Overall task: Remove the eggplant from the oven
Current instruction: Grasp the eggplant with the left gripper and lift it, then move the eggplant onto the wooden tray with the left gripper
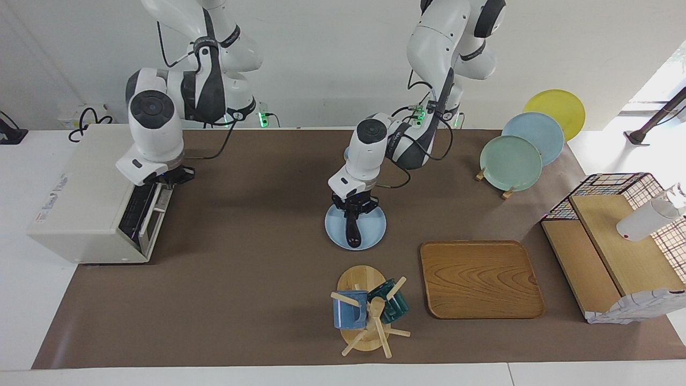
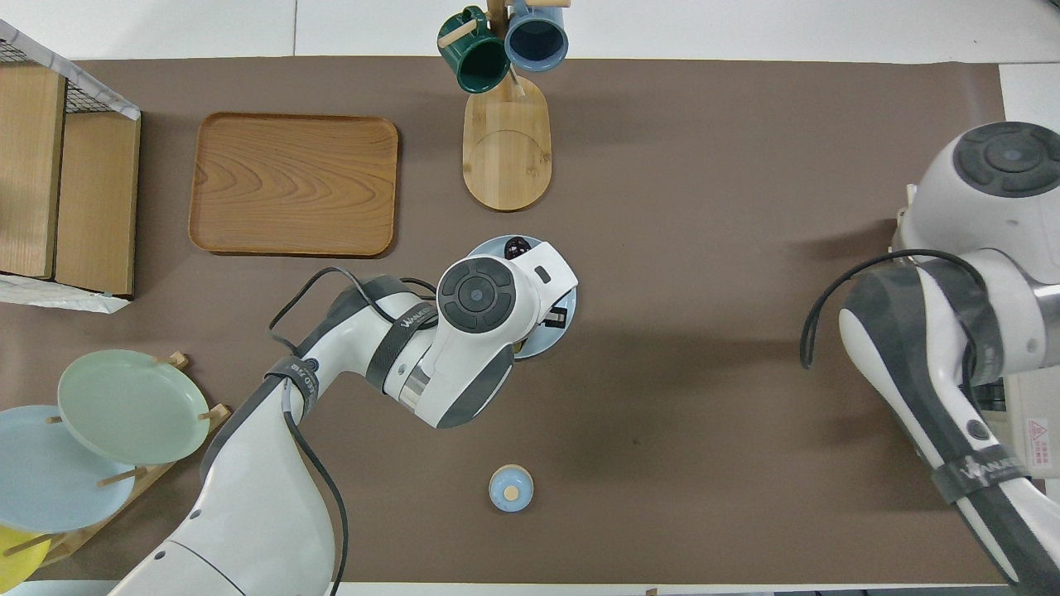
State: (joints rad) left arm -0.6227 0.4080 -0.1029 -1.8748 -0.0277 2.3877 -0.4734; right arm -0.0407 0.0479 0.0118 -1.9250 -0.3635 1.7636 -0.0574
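Note:
The eggplant (image 1: pixel 353 231), dark and glossy, lies on a light blue plate (image 1: pixel 375 229) at the table's middle; only its end (image 2: pixel 517 246) shows in the overhead view. My left gripper (image 1: pixel 352 208) is low over the plate, shut on the eggplant's end nearer to the robots; it hides most of the plate (image 2: pixel 566 324) from above. The cream-white oven (image 1: pixel 86 198) stands at the right arm's end of the table, its dark-glass door (image 1: pixel 138 213) raised almost shut. My right gripper (image 1: pixel 170 176) is at the door's top edge. The right arm hides most of the oven (image 2: pixel 1035 422) from above.
A mug rack with a blue and a green mug (image 1: pixel 367 311) and a wooden tray (image 1: pixel 479 279) lie farther from the robots than the plate. A plate stand (image 1: pixel 512 161) and a wire basket with wooden shelves (image 1: pixel 611 246) are at the left arm's end. A small blue knob-like piece (image 2: pixel 510 487) sits nearer to the robots.

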